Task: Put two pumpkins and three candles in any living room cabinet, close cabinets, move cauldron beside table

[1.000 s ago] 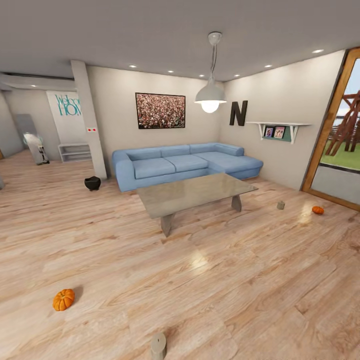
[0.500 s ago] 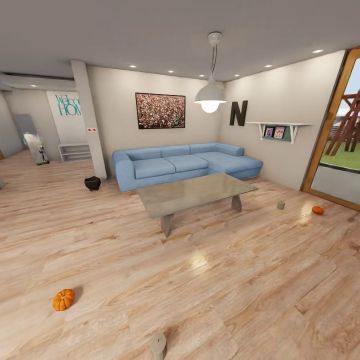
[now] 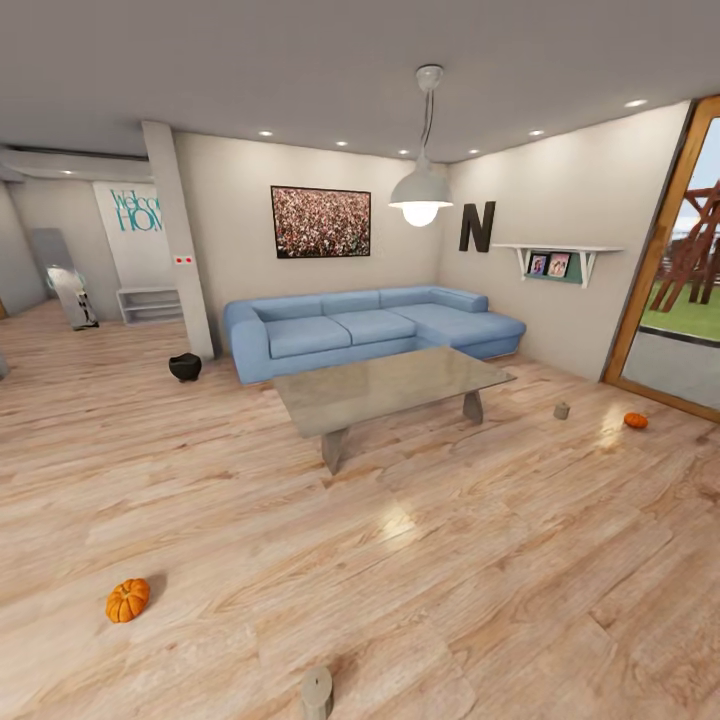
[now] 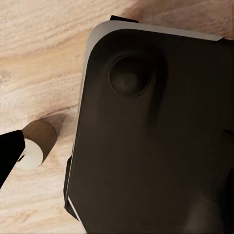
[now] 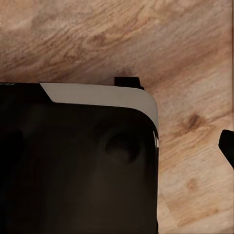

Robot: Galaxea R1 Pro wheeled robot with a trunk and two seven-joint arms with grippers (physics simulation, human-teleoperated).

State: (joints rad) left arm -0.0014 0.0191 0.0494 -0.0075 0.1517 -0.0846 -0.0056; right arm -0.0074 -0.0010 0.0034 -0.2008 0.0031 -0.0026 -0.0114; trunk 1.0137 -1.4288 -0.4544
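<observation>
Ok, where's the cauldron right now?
In the head view the cauldron sits on the floor at the left, at the foot of the white pillar, apart from the table.

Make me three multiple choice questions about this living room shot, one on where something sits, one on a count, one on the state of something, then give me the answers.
1. Where is the cauldron?
A. On the glass table
B. On the floor by the sofa's left end
C. On the wall shelf

2. How many pumpkins lie on the floor in the head view?
A. One
B. Two
C. Four

3. What state is the pendant lamp in?
A. Lit
B. Dark
C. Fallen on the floor

Answers:
1. B, the black pot stands on the planks left of the blue sofa, apart from the table.
2. B, the near pumpkin lies at lower left and the far pumpkin at right by the glass door.
3. A, its bulb glows bright under the white shade.
</observation>
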